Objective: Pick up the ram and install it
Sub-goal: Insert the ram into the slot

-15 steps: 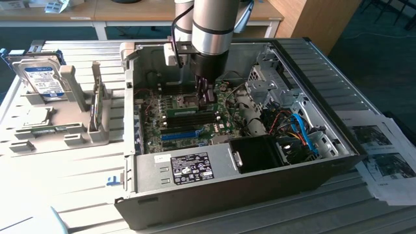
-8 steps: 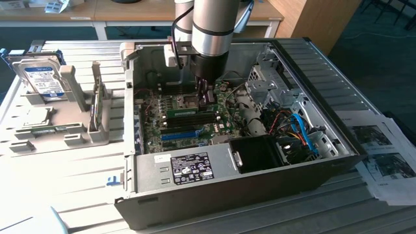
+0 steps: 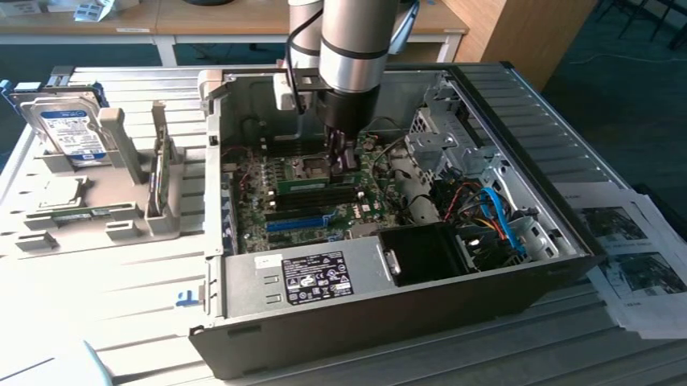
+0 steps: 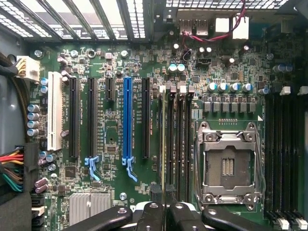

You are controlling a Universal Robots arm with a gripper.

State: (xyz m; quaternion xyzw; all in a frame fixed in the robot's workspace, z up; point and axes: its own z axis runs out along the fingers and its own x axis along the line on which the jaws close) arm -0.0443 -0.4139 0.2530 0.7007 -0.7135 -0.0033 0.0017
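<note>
Ram [image 4: 163, 144] sits edge-on in my pincer [image 4: 163, 204], which is pinched almost closed on the thin green stick, inside the opened computer case [image 3: 355, 322]. I see it at the black memory slots [image 4: 178, 144], just beside the empty processor socket [image 4: 228, 163] on the motherboard [image 4: 110, 134].

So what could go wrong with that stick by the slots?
The ram hangs edge-on by the black memory slots; if it isn't lined up, pushing could bend it or jam it. The open processor socket sits right beside, so a slip might hit its bare contacts.
</note>
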